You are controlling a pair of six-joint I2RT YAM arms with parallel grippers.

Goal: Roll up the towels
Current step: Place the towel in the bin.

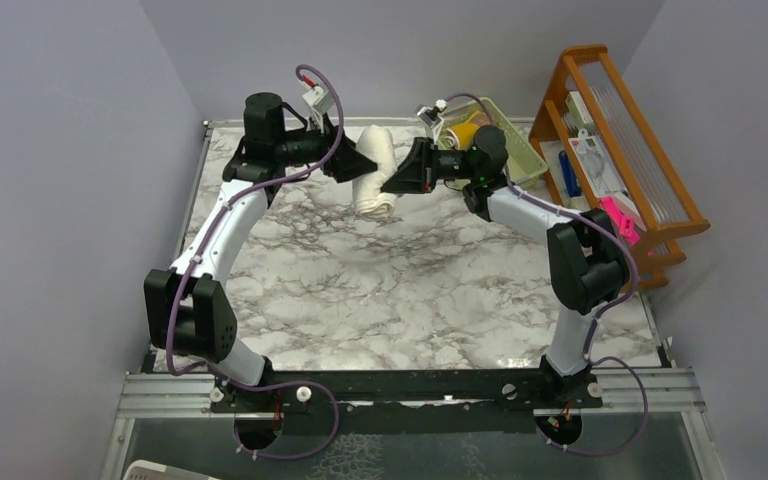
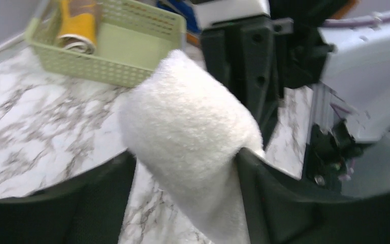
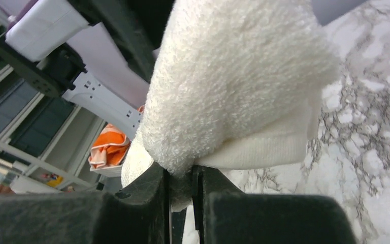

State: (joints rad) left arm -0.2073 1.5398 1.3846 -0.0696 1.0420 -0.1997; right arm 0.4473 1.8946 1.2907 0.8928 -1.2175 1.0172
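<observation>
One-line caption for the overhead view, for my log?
Left gripper opens while right gripper pinches the cream-white towel at the far side of the table, beside the green basket holding a mustard-yellow towel.

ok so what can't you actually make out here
- what else lies in the green basket besides the mustard roll: the right arm covers it in the top view, the top edge cuts it in the left wrist view
- lower end of the cream towel: cut off at the bottom of the left wrist view
- whether that towel touches the table: not clear from the top view
</observation>
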